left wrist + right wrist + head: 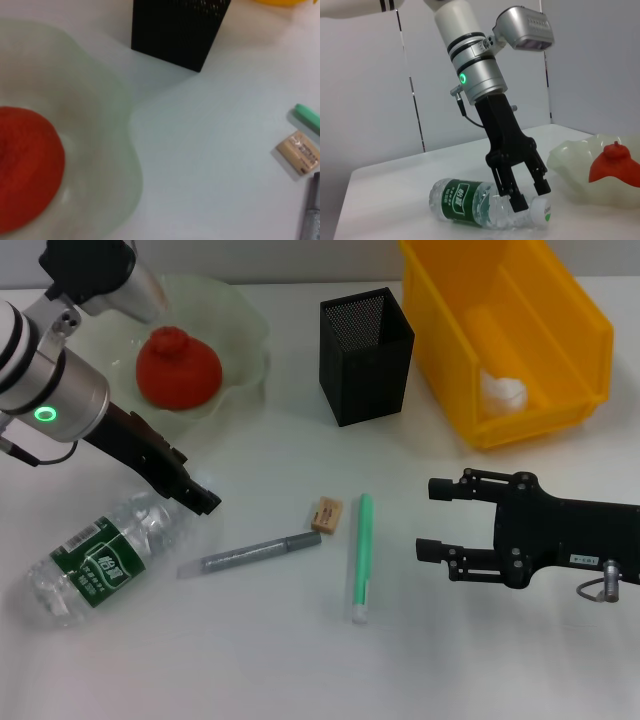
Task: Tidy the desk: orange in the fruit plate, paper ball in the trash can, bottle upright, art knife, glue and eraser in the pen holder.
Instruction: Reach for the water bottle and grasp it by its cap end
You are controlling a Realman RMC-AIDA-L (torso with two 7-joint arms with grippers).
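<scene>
The bottle [100, 555] lies on its side at the front left, and its white cap [540, 211] shows in the right wrist view. My left gripper [197, 497] [531, 196] is open, with a finger on each side of the bottle's neck. The orange [178, 368] sits in the fruit plate [245, 325]. Inside the trash can [560, 310] rests the paper ball [503, 392]. The art knife [255, 553], eraser [326, 514] and glue [361, 555] lie on the table in front of the pen holder [365, 355]. My right gripper [435, 520] hovers open to the right of the glue.
The white table carries only these items. Bare surface lies between the fruit plate and the pen holder, and along the front edge. The left wrist view shows the plate's rim [132, 165], the eraser [299, 152] and the pen holder's base [175, 30].
</scene>
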